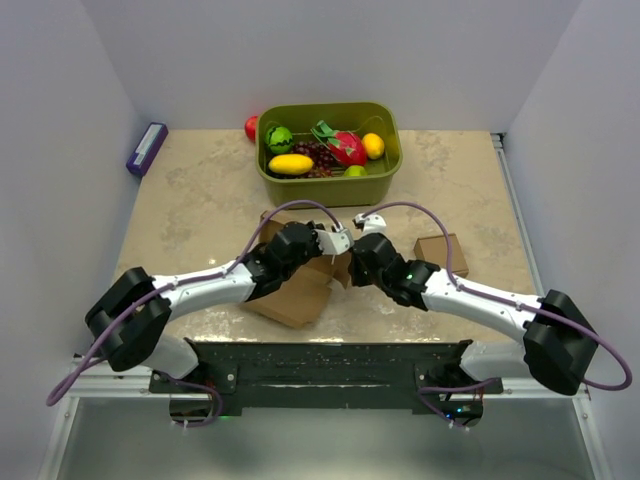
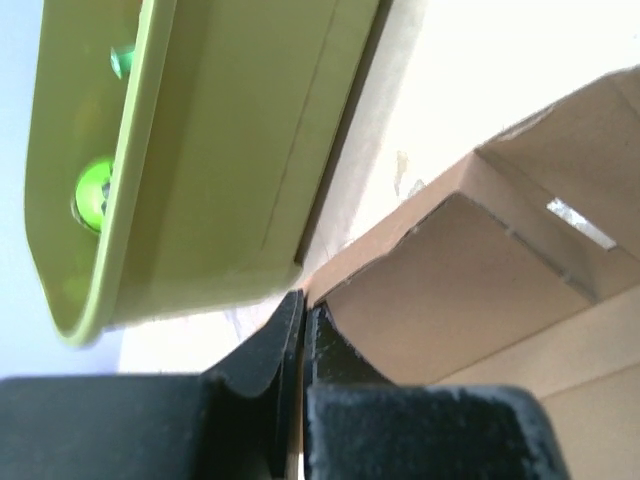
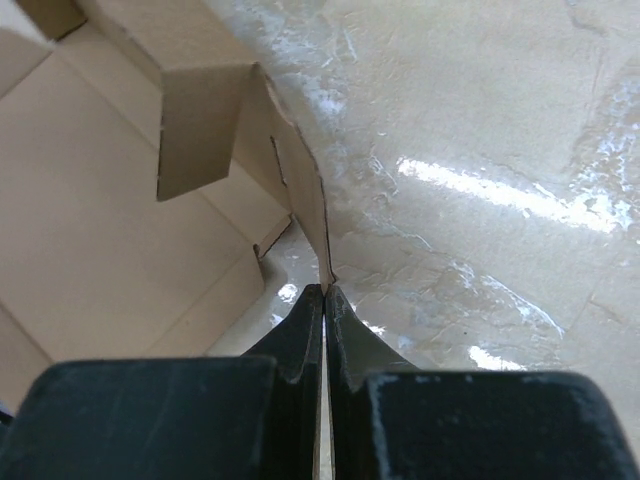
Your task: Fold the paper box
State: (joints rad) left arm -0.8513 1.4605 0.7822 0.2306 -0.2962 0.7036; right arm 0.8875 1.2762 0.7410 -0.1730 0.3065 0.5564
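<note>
Bin: your green plastic tub (image 1: 300,188) stood at the far middle of the table (image 1: 190,210), smooth-walled with rounded corners. Inside it lay toy fruit: a striped green ball (image 1: 279,138), a long yellow piece (image 1: 291,164), dark purple grapes (image 1: 318,155), a red fruit with green leaves (image 1: 346,147), an orange (image 1: 373,146) and a small green apple (image 1: 355,171).

Task item: the paper box (image 1: 295,298) lay near the table's front middle, partly under both your wrists. It was plain brown corrugated card, matte, with creased panels, and some flaps stood up. The tabletop was beige marbled stone, glossy in the right wrist view.

Effectors: your left gripper (image 2: 303,300) was clenched, with a raised card edge meeting its tips close to the tub's wall. Your right gripper (image 3: 325,290) was clenched on the corner of an upright flap.

Around: a small cardboard box (image 1: 441,254) sat just behind your right forearm, apart from the paper box. A purple box (image 1: 146,148) lay against the left wall. A red round item (image 1: 251,127) showed behind the tub's left corner. The two wrists crowded together over the card and hid its middle from above.
</note>
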